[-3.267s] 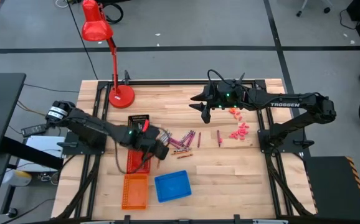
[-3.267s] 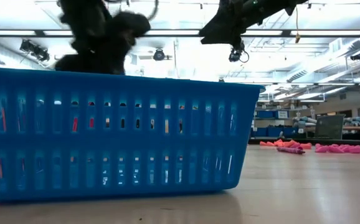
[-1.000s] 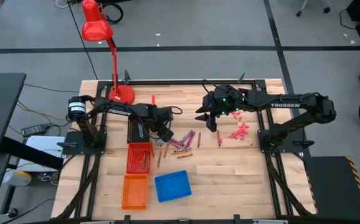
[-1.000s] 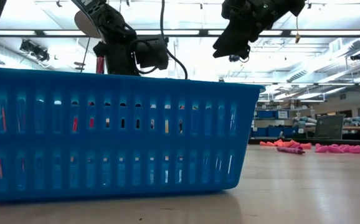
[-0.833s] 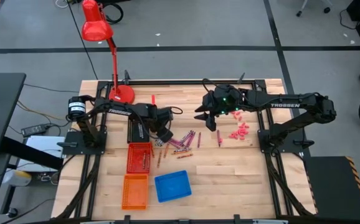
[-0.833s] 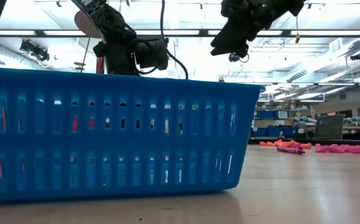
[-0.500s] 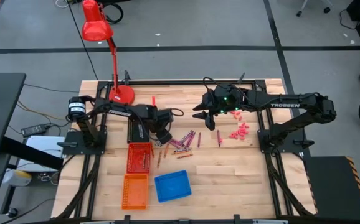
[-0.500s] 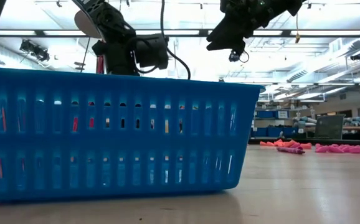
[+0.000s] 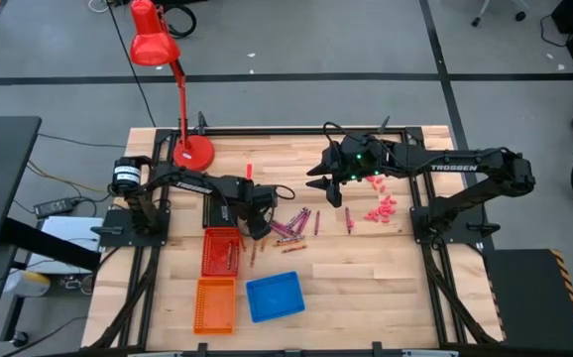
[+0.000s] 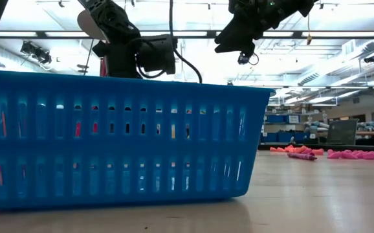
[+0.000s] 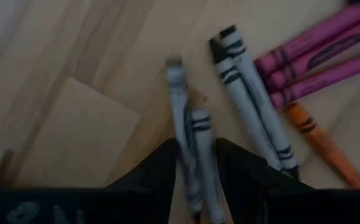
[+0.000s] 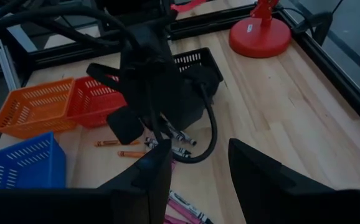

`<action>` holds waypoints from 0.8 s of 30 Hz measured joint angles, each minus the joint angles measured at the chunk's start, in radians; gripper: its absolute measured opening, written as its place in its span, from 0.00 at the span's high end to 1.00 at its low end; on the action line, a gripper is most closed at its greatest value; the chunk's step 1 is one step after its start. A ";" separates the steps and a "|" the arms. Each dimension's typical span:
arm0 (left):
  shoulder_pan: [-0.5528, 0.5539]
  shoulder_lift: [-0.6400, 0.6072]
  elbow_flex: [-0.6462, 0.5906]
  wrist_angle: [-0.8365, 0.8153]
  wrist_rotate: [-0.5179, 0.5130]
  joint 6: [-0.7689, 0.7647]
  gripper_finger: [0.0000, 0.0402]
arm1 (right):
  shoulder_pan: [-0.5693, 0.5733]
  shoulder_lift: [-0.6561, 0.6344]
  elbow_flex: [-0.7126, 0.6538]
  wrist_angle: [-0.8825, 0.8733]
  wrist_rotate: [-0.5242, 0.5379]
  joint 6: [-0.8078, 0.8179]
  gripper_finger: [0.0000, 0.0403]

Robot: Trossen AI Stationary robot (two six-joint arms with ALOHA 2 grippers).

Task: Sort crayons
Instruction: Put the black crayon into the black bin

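White "TROSSEN" lettering readable along the right arm (image 9: pixel 465 164) in the high view; wrapper markings on the crayons visible only as dark bands and ovals in the left wrist view, no words legible. Crayons (image 9: pixel 291 226) scattered near the middle of the wooden table (image 9: pixel 366 278): thin paper-wrapped sticks, mostly magenta, lying in a loose fan, with several orange sticks (image 9: pixel 291 249) a little apart toward the baskets and a single dark red one (image 9: pixel 348 219) off toward the right arm. Close up, two grey crayons (image 11: pixel 195 140) side by side and lined up between the left gripper (image 11: pixel 195 180) fingers, two more grey ones (image 11: pixel 248 106) just beside, then three magenta crayons (image 11: pixel 320 53) parallel, and an orange crayon (image 11: pixel 320 140) next to them. Left gripper down low at the pile's edge beside the black basket (image 9: pixel 219 203), fingers set narrowly about the pair of grey crayons; actual pinch not certain. Right gripper (image 9: pixel 328 188) raised above the table beyond the pile, fingers spread with nothing between them. Red basket (image 9: pixel 221 251), orange basket (image 9: pixel 215 304) and blue basket (image 9: pixel 275 297) grouped at the near side, a few sticks already showing in the red one. Small pink chunks (image 9: pixel 380 209) clustered under the right arm; red desk lamp (image 9: pixel 158 50) at the far left corner.
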 joint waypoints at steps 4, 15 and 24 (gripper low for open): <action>-0.012 0.020 0.002 0.002 -0.016 -0.009 0.69 | 0.000 0.000 0.000 0.004 -0.001 0.004 0.60; -0.018 0.027 0.002 0.008 -0.033 -0.043 0.82 | 0.001 0.000 0.000 0.006 -0.003 0.006 0.60; -0.016 0.006 -0.002 0.032 -0.057 -0.055 0.78 | 0.001 0.000 0.000 0.006 -0.004 0.002 0.60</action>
